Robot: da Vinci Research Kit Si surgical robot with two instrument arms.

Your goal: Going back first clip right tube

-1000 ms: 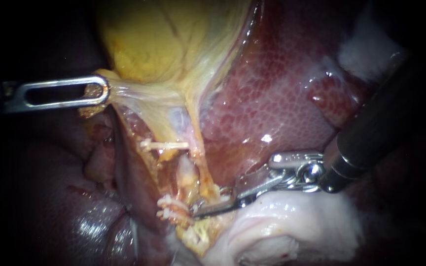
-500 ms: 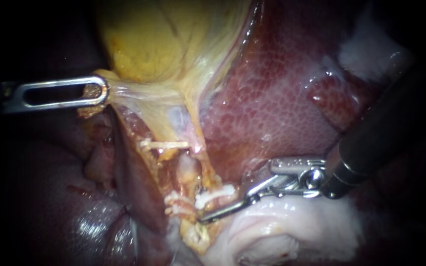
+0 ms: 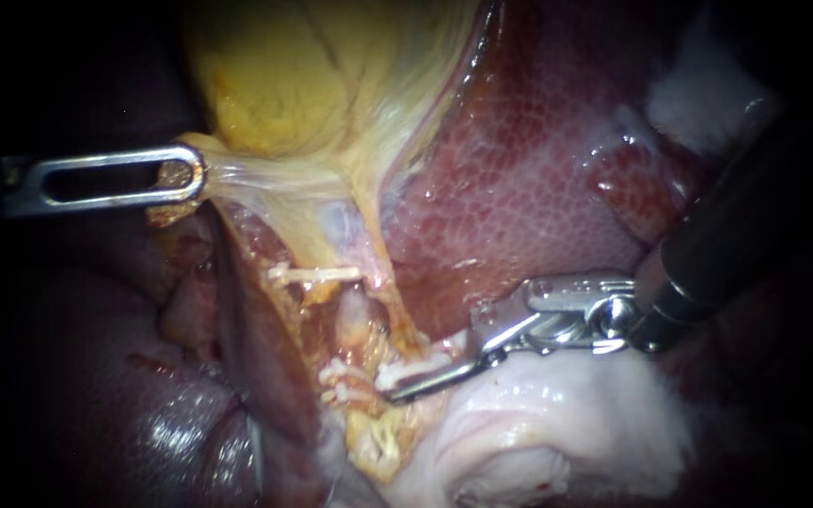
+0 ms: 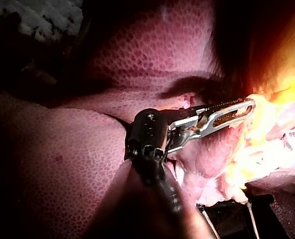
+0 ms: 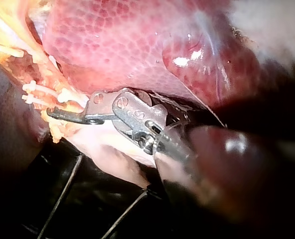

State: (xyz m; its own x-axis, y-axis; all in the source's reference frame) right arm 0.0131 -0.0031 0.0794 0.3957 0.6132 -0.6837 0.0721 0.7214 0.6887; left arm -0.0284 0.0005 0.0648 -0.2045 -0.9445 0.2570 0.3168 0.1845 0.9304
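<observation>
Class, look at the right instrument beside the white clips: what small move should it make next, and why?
Probably draw the right instrument straight back along its shaft. A white clip sits on the tissue, apparently free of the instrument, whose tip lies right beside it; a straight retreat should avoid snagging it. The left instrument holds the gallbladder taut.

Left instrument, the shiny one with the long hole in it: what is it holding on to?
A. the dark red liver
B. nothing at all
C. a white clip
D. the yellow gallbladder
D: the left instrument has its jaws shut on the edge of the yellow gallbladder, and the pale tissue there stretches tight toward its tip.
</observation>
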